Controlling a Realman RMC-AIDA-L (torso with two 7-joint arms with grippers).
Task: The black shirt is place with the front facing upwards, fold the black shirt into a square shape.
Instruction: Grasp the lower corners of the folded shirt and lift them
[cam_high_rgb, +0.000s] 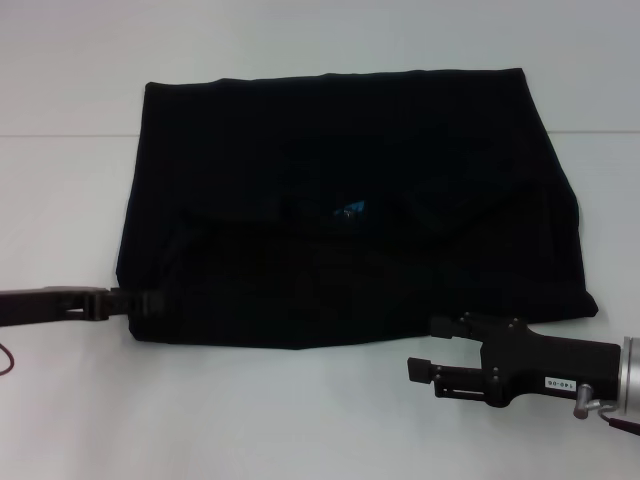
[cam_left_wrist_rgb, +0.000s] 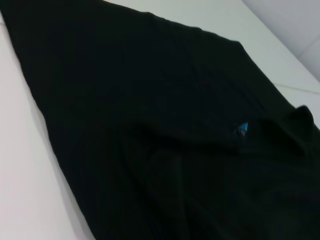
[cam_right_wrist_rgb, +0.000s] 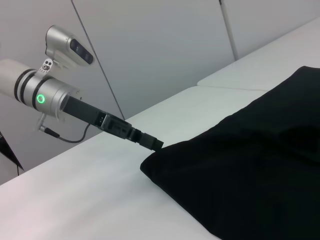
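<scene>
The black shirt (cam_high_rgb: 350, 200) lies partly folded on the white table (cam_high_rgb: 300, 420) as a wide dark rectangle. Its small blue neck label (cam_high_rgb: 348, 210) shows near the middle, and also in the left wrist view (cam_left_wrist_rgb: 242, 128). No lettering shows on the shirt. My left gripper (cam_high_rgb: 152, 301) is low at the shirt's near left corner, its slim fingers apart on the cloth edge; the right wrist view shows it (cam_right_wrist_rgb: 156, 144) meeting that corner of the shirt (cam_right_wrist_rgb: 240, 170). My right gripper (cam_high_rgb: 425, 347) is open and empty, just off the shirt's near edge toward the right.
A seam in the white table (cam_high_rgb: 60, 134) runs across behind the shirt's far part. Grey wall panels (cam_right_wrist_rgb: 150, 45) stand beyond the table on the left arm's side. Bare table lies in front of the shirt between the two arms.
</scene>
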